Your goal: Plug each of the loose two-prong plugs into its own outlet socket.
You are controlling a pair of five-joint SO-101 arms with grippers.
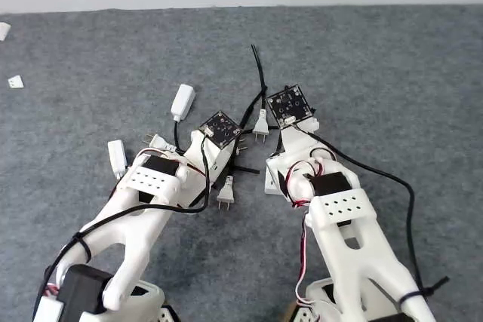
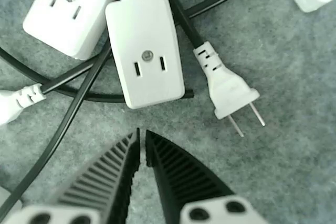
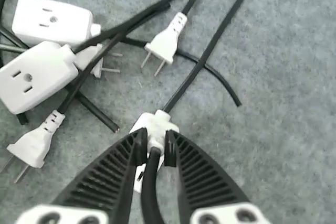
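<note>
White plug (image 3: 157,120) sits pinched in your right claw (image 3: 155,135), while your left claw (image 2: 143,136), closed and empty, points at a socket (image 2: 147,51) with a loose plug (image 2: 227,87) just beside it.

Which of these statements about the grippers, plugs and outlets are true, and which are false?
1. The left gripper holds a plug. False: it is shut on nothing, and the nearest plug lies loose on the carpet beside it.
2. The right gripper is shut on the narrow end of a white plug. True.
3. The middle outlet, just ahead of the left gripper, has a plug in it. False: its slots are empty.
4. The cords are black. True.
</note>
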